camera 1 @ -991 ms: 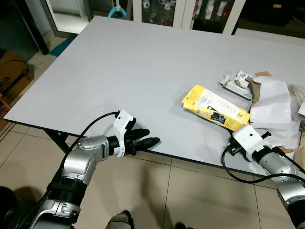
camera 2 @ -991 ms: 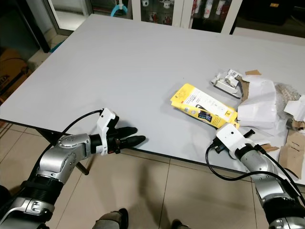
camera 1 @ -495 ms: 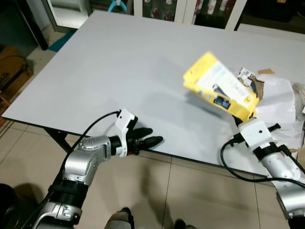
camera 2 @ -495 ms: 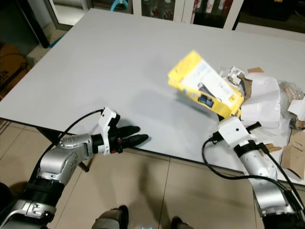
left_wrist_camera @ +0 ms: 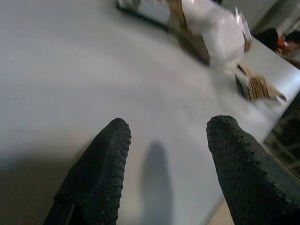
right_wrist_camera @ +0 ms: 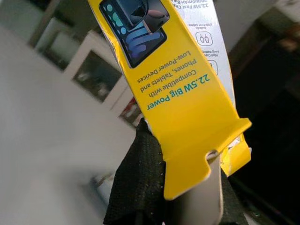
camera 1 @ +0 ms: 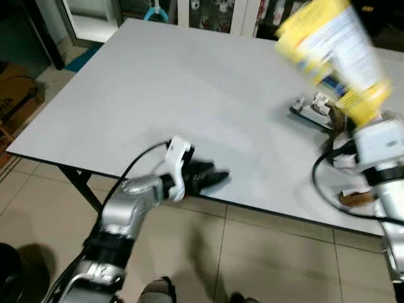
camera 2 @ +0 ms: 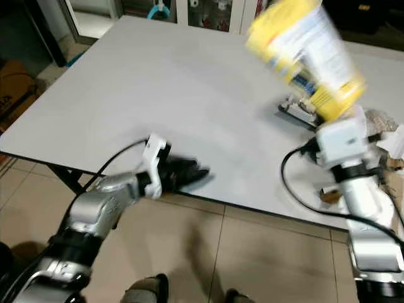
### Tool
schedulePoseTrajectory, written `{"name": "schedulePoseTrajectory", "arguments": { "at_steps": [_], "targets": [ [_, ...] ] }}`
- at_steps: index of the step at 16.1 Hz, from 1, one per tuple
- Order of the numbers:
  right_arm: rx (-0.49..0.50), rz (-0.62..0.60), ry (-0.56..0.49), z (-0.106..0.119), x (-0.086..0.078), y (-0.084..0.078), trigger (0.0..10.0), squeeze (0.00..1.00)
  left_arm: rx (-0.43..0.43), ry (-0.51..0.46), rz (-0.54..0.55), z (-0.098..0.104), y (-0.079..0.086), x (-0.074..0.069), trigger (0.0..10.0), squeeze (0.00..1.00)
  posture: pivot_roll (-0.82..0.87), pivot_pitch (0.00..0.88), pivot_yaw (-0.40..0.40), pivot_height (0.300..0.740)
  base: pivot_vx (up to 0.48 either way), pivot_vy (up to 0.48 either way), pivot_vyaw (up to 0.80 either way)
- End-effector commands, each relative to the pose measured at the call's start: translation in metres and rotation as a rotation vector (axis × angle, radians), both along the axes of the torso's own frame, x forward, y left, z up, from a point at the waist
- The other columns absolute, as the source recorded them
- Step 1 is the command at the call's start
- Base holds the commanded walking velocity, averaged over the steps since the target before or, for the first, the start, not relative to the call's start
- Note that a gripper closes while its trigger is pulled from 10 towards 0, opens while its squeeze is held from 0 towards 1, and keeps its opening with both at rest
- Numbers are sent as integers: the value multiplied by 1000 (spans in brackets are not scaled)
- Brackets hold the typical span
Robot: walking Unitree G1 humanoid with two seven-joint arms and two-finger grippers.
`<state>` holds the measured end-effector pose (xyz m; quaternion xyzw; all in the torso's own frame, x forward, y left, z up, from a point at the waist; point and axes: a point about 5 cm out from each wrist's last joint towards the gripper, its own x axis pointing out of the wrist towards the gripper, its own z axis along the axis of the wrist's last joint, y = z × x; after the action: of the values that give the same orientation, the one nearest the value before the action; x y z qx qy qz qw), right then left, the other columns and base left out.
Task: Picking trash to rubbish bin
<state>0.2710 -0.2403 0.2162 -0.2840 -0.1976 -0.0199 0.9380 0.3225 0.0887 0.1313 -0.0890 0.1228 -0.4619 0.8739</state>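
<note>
Yellow box [camera 1: 334, 53] stands raised above our right end effector [camera 1: 365, 117], clamped at its lower end; our left end effector [camera 1: 211, 178] hovers open by the bench [camera 1: 158, 82] edge.

Yellow box [camera 1: 334, 50] aloft, tilted

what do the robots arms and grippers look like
Both arms are rounded silver metal segments with darker bands at the joints. Each wrist carries a boxy white housing, with a black cable looping out from it back to the arm. The left gripper and right gripper each have two long black fingers with rounded tips and a fine dotted, knobbly texture. No logos are readable.
</note>
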Motion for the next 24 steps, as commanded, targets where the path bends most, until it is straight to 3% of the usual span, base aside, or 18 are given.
{"name": "schedulePoseTrajectory", "arguments": {
  "at_steps": [1,2,3,4,7,13,24],
  "targets": [
    [54,-41,-40,9,-7,-3,0,0,-15,-48,52,7,-3,4,10000,0,200,90,-67,740,0,0,0],
    [71,-53,-47,11,-9,-2,39,0,-20,-69,69,10,-5,4,10000,0,200,90,-67,740,0,0,0],
    [97,-74,-54,12,-15,0,8078,0,-39,-97,108,14,-11,5,10000,0,193,85,-71,740,0,0,0],
    [106,-81,-53,11,-17,1,10000,0,-52,-106,127,15,-14,6,10000,0,187,80,-73,740,0,0,0],
    [152,-122,-34,4,-29,9,10000,0,-97,-147,250,21,-28,6,10000,0,168,65,-73,740,0,0,0],
    [170,-145,-6,3,-31,18,10000,0,-126,-144,269,19,-35,5,10000,0,164,56,-78,740,0,-88,0],
    [135,-127,0,9,-30,26,10000,0,-125,-122,286,12,-33,7,10000,0,159,55,-89,740,0,-451,0]
  ]
}}
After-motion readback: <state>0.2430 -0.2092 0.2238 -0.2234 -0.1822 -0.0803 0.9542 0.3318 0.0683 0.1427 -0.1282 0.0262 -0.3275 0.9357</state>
